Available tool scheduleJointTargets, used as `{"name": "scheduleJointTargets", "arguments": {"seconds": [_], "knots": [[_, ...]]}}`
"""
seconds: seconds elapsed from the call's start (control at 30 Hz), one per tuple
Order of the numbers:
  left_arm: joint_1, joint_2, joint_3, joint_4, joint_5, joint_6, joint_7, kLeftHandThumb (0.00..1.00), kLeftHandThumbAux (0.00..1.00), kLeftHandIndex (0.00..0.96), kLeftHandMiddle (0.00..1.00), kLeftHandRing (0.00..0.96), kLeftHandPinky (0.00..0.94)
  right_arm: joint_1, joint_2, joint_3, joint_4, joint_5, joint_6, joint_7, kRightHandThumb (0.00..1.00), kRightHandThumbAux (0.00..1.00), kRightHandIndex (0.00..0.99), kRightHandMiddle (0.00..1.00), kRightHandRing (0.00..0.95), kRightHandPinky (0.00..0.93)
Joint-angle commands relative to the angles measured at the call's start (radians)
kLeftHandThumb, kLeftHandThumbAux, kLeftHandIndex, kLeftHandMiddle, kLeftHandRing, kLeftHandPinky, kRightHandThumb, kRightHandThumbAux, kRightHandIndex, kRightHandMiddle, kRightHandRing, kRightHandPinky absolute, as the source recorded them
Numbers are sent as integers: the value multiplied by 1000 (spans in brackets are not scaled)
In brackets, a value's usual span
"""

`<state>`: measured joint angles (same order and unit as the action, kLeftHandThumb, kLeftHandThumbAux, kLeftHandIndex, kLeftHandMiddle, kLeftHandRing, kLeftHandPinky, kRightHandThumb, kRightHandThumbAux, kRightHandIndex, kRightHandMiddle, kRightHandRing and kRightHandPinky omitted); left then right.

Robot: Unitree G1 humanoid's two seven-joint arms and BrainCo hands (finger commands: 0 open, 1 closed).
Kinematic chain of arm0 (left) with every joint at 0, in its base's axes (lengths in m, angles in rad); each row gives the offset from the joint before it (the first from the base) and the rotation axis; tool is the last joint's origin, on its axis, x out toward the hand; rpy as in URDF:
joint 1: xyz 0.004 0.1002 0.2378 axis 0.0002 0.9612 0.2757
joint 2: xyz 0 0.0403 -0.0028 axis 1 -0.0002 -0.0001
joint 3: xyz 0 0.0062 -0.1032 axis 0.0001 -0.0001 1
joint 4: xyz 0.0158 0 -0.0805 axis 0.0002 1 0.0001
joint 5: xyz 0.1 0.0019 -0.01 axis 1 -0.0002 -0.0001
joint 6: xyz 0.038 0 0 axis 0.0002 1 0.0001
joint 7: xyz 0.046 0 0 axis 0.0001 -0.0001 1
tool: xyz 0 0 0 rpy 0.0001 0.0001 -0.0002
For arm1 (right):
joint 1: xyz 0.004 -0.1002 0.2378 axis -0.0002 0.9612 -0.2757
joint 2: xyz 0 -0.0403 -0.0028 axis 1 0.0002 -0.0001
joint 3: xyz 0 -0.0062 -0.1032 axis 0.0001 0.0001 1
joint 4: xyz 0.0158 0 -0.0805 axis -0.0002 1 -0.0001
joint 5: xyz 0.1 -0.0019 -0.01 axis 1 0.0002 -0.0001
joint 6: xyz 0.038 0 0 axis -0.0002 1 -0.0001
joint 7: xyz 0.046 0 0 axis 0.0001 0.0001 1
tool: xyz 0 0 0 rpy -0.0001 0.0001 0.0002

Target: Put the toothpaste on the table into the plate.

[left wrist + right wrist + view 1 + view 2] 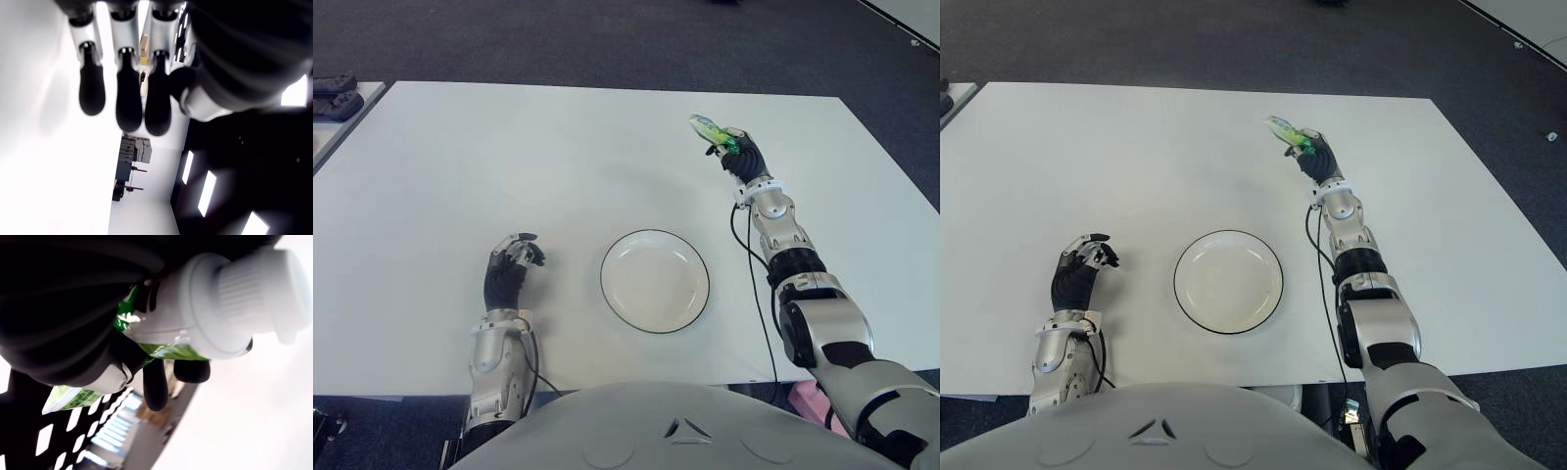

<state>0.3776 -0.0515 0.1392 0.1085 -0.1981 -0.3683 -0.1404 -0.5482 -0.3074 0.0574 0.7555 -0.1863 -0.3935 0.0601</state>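
The right hand [736, 154] grips the toothpaste [708, 127] toward the table's [509, 157] far right; the left hand [512, 264], loosely curled and empty, shows left of the plate [655, 280].

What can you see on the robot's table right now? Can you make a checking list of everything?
Surface: white table, mostly bare.
Job's things: green toothpaste with a white cap, held in the right hand over the far right part of the table; white plate with a dark rim, nothing in it, near the front edge.
Clutter: nothing seen on the table.
Hands: right hand closed around the toothpaste; left hand shows left of the plate, fingers curled, holding nothing.
Cables: a black cable runs along the right arm.
Surroundings: dark carpet floor; dark objects on another surface at far left.
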Motion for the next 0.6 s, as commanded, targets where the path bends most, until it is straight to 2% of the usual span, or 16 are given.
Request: {"name": "scheduleJointTargets", "arguments": {"seconds": [0.03,0.27,0.6], "knots": [[-3,-11,-3,24,2,3,10,703,718,436,618,596,594,67,5,53,-108,-38,-76,28,853,679,397,536,891,855],[-5,-14,-7,24,12,-2,9,704,718,435,615,595,584,171,-5,139,-281,-36,-120,153,853,679,397,533,876,831],[-14,-9,-10,37,4,2,-2,701,719,434,612,593,578,219,-25,262,-388,-70,-188,303,850,681,392,533,867,838]]}}
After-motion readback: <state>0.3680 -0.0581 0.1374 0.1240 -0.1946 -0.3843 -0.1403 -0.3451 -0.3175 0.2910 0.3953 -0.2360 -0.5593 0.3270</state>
